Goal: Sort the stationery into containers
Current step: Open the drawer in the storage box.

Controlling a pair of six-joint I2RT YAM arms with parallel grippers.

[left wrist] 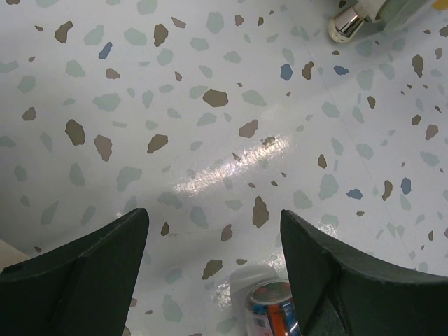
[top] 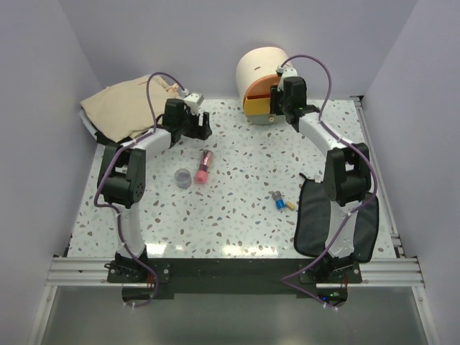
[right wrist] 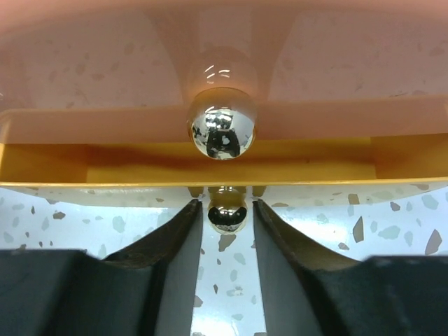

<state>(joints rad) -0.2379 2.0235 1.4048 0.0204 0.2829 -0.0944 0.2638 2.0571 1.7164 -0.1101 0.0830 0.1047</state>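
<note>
The cream cylindrical box [top: 260, 66] stands at the back, its yellow drawer [top: 257, 105] pulled out a little. My right gripper [top: 282, 100] is at the drawer front. In the right wrist view my right gripper [right wrist: 224, 206] brackets the lower gold knob [right wrist: 227, 213] with a thin gap on each side; the drawer [right wrist: 63, 171] fills the view above. My left gripper [top: 198, 126] is open and empty above the table [left wrist: 213, 224]; a small round item with an orange and blue label [left wrist: 271, 313] lies by its right finger. A pink tube [top: 204, 166], a grey pot [top: 184, 177] and blue and yellow pieces [top: 282, 202] lie loose. The black pouch [top: 338, 224] lies front right.
A cream cloth [top: 128, 108] lies over something dark at the back left. White walls close in the table on three sides. A gold knob [left wrist: 345, 25] shows at the top right of the left wrist view. The pens and highlighter are out of view.
</note>
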